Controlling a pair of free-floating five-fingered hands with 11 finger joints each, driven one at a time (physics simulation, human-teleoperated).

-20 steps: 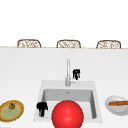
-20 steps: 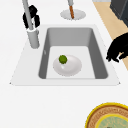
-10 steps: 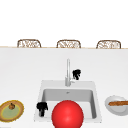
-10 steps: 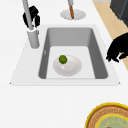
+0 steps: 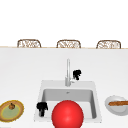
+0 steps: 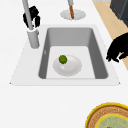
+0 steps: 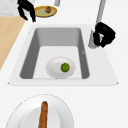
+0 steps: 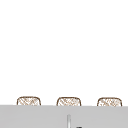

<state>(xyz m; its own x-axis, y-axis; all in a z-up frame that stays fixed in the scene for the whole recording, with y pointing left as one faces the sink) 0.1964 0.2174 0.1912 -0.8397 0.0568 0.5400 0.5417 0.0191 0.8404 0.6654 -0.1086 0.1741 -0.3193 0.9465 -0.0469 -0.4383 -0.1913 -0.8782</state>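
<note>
R hand (image 5: 77,74) curled beside faucet (image 5: 67,72), prob. at its lever; grip unclear, can't tell if clamped. L hand (image 5: 41,108) hanging idle over sink (image 5: 40,95) front-left rim, fingers curled, holding nothing. Lime (image 6: 62,59) on white plate (image 6: 73,67) in basin.

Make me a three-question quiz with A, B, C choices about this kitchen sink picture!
1. Where is the small green ball?
A. on the white dish in the grey sink basin
B. on the counter
C. on the round yellow plate

2. How many woven chair backs stand behind the counter?
A. one
B. three
C. five

3. What is the right hand doing?
A. lying flat in the basin
B. carrying the brown stick
C. curled beside the grey tap

Answers: 1 A, both side views show it on the white dish in the sink. 2 B, the front view shows three. 3 C, its fingers bend close by the tap.
</note>
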